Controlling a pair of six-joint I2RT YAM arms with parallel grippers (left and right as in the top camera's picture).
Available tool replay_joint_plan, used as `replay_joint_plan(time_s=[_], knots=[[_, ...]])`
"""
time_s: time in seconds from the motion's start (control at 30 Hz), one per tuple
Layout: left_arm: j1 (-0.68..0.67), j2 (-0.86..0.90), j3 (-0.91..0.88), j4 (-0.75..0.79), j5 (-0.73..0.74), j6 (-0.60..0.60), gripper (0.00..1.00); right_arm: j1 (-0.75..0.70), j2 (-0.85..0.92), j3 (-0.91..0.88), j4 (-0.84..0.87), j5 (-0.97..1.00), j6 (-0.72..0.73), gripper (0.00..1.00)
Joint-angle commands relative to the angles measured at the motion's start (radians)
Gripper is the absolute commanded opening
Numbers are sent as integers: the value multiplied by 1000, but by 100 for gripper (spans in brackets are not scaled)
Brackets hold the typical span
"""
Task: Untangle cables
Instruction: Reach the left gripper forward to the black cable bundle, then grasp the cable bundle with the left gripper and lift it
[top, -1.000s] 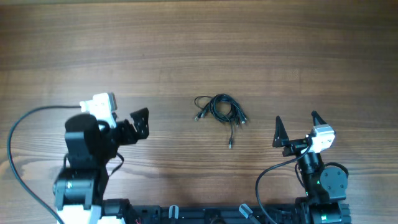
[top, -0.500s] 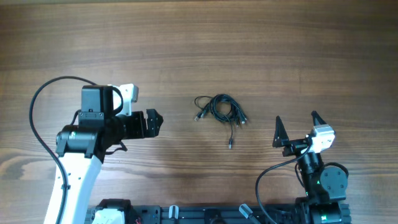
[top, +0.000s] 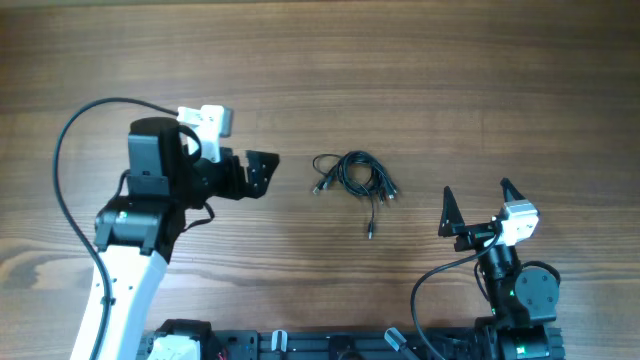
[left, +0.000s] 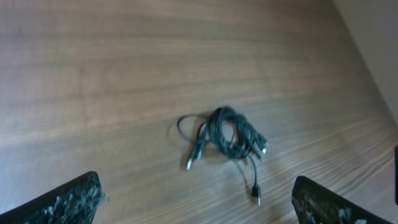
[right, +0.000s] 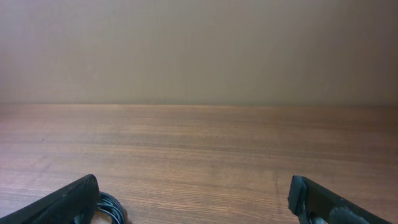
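- On the bench (top: 320, 60) the step in hand is the approach; nothing is gripped.
- The left tool (top: 266, 172), wide open, is nearer to the tangle than a second ago; the right tool (top: 476, 190), wide too, rests as before.
- The cables (top: 355, 178) lie mid-bench, unmoved; next, I think, pinch one loose end.
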Motion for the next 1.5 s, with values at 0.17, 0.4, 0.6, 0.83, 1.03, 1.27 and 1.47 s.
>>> replay_joint_plan(time_s=[0.17,0.4,0.6,0.83,1.03,1.27,1.47], knots=[[-288,71,15,122,-369,21,100,4,-7,-1,2,2,0,100],[-421,317,15,294,-385,50,100,4,-7,-1,2,2,0,100],[-457,512,15,465,-384,50,100,4,-7,-1,2,2,0,100],[-457,633,15,572,-384,49,100,4,-7,-1,2,2,0,100],[-461,687,15,590,-372,46,100,4,-7,-1,2,2,0,100],[-484,713,15,615,-373,50,100,4,-7,-1,2,2,0,100],[-496,752,15,599,-373,49,88,4,-7,-1,2,2,0,100]])
